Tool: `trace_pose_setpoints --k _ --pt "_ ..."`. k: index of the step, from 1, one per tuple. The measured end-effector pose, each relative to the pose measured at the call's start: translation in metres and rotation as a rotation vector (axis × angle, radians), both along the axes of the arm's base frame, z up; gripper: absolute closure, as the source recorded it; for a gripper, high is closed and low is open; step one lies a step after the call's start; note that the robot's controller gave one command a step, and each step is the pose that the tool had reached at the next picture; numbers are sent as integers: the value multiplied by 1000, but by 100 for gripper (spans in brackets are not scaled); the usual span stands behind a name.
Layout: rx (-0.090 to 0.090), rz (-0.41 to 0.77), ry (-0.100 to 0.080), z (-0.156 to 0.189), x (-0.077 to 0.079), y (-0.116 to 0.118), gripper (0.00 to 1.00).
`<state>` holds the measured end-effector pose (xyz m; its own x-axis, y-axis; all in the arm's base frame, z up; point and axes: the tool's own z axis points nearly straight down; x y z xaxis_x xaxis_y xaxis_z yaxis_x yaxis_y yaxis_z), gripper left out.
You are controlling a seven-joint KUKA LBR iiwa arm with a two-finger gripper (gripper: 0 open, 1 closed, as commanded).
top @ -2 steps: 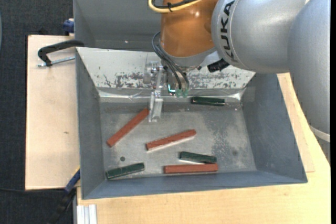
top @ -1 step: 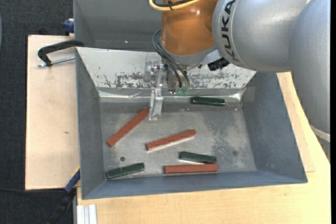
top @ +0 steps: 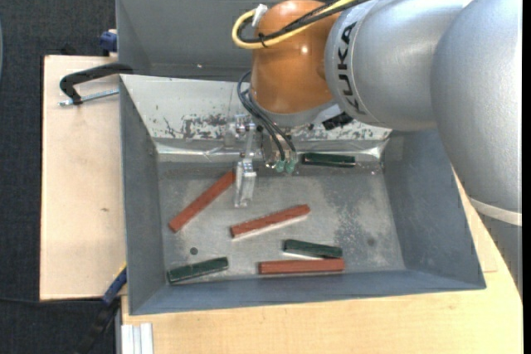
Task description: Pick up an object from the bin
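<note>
Approach step: the gripper [top: 245, 182] hangs low near the back wall of the bin [top: 166, 108], just beside the upper end of the slanted red stick [top: 202, 201], apparently empty, its opening impossible to tell; next it likely needs to straddle that stick and close.

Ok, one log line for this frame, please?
jaws: low in bin, by upper end of slanted red stick | held: nothing visible | nearby: second red stick, mid-bin

Grey bin [top: 138, 203], red sticks [top: 270, 221], green sticks [top: 197, 269]
</note>
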<state>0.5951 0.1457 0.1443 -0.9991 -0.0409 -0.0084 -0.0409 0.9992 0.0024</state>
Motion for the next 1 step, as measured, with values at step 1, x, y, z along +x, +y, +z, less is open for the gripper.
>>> trace_pose_setpoints --k 1 --pt "-2 -50 10 -44 -9 3 0"
